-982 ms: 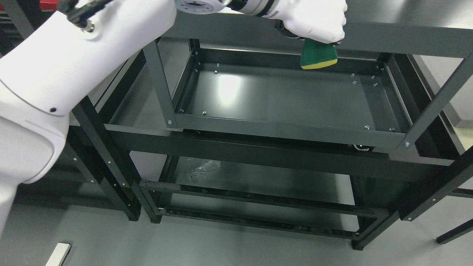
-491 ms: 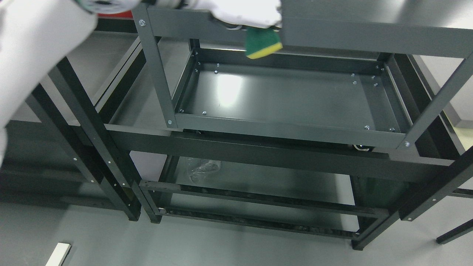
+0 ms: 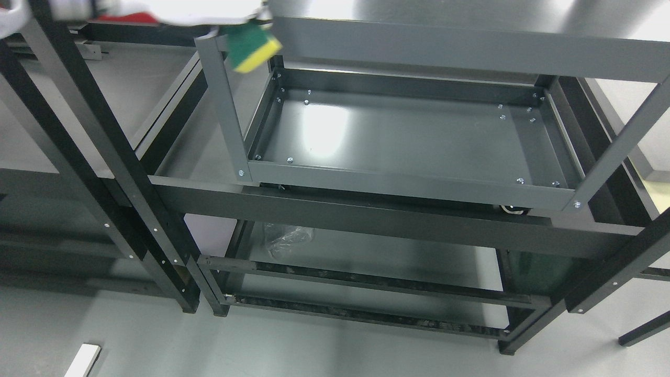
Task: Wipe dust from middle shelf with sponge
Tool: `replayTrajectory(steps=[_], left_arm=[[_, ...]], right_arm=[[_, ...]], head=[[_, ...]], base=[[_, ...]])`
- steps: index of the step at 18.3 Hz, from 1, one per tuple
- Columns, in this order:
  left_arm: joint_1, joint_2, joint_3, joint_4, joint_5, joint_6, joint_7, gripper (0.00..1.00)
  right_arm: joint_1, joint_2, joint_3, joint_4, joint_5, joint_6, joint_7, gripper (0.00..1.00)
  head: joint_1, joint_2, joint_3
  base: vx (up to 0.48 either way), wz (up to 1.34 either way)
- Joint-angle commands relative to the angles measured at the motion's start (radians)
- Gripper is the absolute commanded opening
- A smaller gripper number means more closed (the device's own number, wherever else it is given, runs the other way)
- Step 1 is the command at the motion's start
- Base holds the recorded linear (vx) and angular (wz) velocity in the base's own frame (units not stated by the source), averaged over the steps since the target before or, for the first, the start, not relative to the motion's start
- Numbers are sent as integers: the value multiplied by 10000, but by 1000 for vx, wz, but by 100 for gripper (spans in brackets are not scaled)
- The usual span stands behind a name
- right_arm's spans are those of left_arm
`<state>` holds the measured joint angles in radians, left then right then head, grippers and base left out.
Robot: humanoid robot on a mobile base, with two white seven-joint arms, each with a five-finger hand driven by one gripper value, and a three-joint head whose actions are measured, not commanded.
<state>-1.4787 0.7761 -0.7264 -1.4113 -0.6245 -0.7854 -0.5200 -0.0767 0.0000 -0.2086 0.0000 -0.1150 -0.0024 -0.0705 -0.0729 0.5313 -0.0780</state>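
The dark grey metal rack's middle shelf [image 3: 408, 139] is a shallow tray with raised rims, bare and shiny with a light glare at its left. A green sponge [image 3: 252, 46] with a yellow underside hangs at the top left, above the rack's front left corner post, well above the shelf and not touching it. My left hand [image 3: 230, 14] is white and mostly cut off by the top edge. It is shut on the sponge's upper part.
The rack's top rail [image 3: 460, 50] crosses above the shelf. The left post [image 3: 222, 110] stands just under the sponge. A second black rack [image 3: 104, 157] stands to the left. Crumpled clear plastic [image 3: 288, 238] lies on the lower shelf. A white strip [image 3: 81, 361] lies on the floor.
My left hand has carried the sponge leftward along the top rail, from the rack's right of centre to its left corner. The arm has swung almost out of view.
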Motion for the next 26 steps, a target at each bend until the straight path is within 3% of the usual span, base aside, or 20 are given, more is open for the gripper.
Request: replayTrajectory(steps=[1,4,5,10,12,14,18,21,24,26], left_arm=[[1777,2060,2721,-690,1699,0,16,4],[2818,1201,2723,-935,3967,0,153,4],[3217,499,2723,-1027,4734,0,260,4],[4077,-4376,2509,-1104,5218,0,246,4],[5178,-6248,2157,-952,4867,0,230,4],[6497,-7586,2277,-463,4300,0,292,4],[7836,-7586,2354,1483,4128,0,1544,4],[8618,-7586,3561,2895,4372,0,2727,5],[9705,-7586,4790,2825,5155,182,3298,6],[10411,-7586,5541,1725,5339,884,3314,6]], right_arm=[[0,-175,0,-175,0,729,-17,100],[0,-175,0,-175,0,729,-16,100],[0,-175,0,-175,0,729,-16,100],[0,-175,0,-175,0,729,-16,100],[0,-175,0,-175,0,729,-16,100],[0,-175,0,-175,0,729,-32,100],[0,-175,0,-175,0,729,-16,100],[0,-175,0,-175,0,729,-16,100],[0,-175,0,-175,0,729,-16,100],[0,-175,0,-175,0,729,-16,100]], head=[[0,0,0],[0,0,0],[0,0,0],[0,0,0],[0,0,0],[0,0,0],[0,0,0],[0,0,0],[0,0,0],[0,0,0]], base=[[0,0],[0,0],[0,0],[0,0],[0,0],[0,0],[0,0],[1,-9],[0,0],[0,0]])
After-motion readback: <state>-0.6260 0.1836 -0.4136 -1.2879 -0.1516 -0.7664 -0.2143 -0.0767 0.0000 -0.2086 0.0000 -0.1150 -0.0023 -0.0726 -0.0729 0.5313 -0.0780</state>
